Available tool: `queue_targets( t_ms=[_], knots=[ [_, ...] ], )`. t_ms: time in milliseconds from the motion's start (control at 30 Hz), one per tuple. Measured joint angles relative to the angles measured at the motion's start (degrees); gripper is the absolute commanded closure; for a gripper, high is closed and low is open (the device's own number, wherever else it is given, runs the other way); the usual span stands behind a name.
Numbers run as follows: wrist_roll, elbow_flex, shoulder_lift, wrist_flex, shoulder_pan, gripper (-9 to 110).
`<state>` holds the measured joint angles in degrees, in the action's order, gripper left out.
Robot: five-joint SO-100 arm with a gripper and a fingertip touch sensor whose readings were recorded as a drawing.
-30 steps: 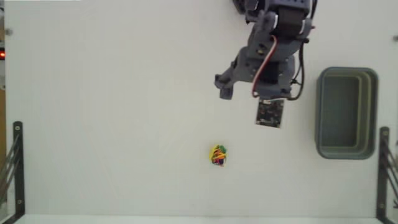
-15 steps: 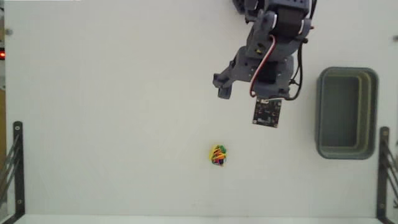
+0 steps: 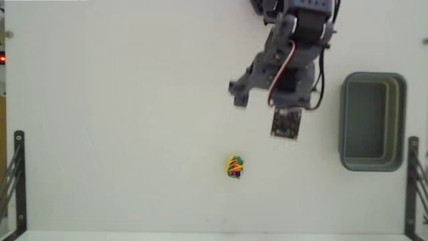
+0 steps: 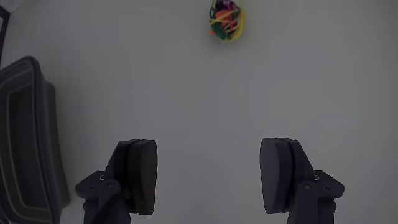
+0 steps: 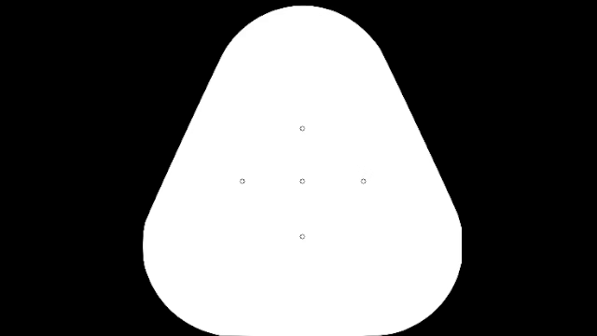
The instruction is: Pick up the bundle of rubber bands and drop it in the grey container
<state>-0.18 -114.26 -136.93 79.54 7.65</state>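
On the white table [image 3: 120,100], the bundle of rubber bands [image 3: 235,167] is lying alone, well apart from the grey container [image 3: 372,121] at the right edge of the fixed view. The end effector [image 4: 209,171] is hanging above bare table with its fingers spread wide and nothing between them — in the wrist view the bundle [image 4: 226,19] is sitting far ahead, near the top edge. To do the reach well, I'd say it needs to be carrying forward until the clump is centred between the fingers, then lowering squarely — such a small knot would slip an off-centre pinch.
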Motion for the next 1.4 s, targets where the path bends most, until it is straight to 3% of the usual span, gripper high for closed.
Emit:
queue_targets(
  t_ms=[1400],
  knots=[
    [-0.1,14.5,36.0,-19.2,0.2,-9]
  ],
)
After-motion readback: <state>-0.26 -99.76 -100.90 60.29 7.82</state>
